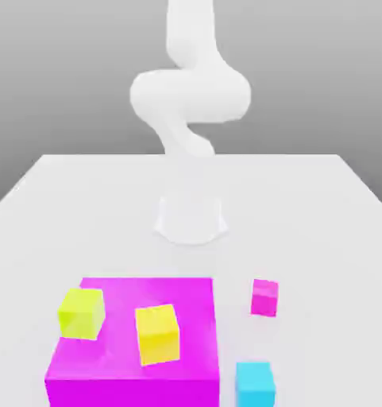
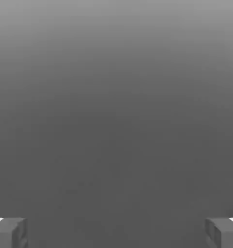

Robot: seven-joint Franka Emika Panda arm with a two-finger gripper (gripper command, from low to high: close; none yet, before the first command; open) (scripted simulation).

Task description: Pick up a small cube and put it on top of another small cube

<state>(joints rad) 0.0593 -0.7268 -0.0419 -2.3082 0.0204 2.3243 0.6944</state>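
The small cyan cube [image 1: 255, 384] rests on the white table near the front edge, at the exterior view's right of the big magenta block. On top of that block sits the golden-yellow cube [image 1: 157, 333]. In the hand view my gripper [image 2: 116, 232] is open, its two grey fingertips [image 2: 9, 232] far apart with nothing between them, facing plain grey background. The white arm [image 1: 190, 95] rises at the back of the table, far from both cubes.
A big magenta block [image 1: 134, 374] fills the front left of the table. A lime yellow-green cube [image 1: 81, 312] sits on it beside the yellow one. A small magenta cube [image 1: 264, 297] lies on the table [image 1: 321, 222] behind the cyan cube.
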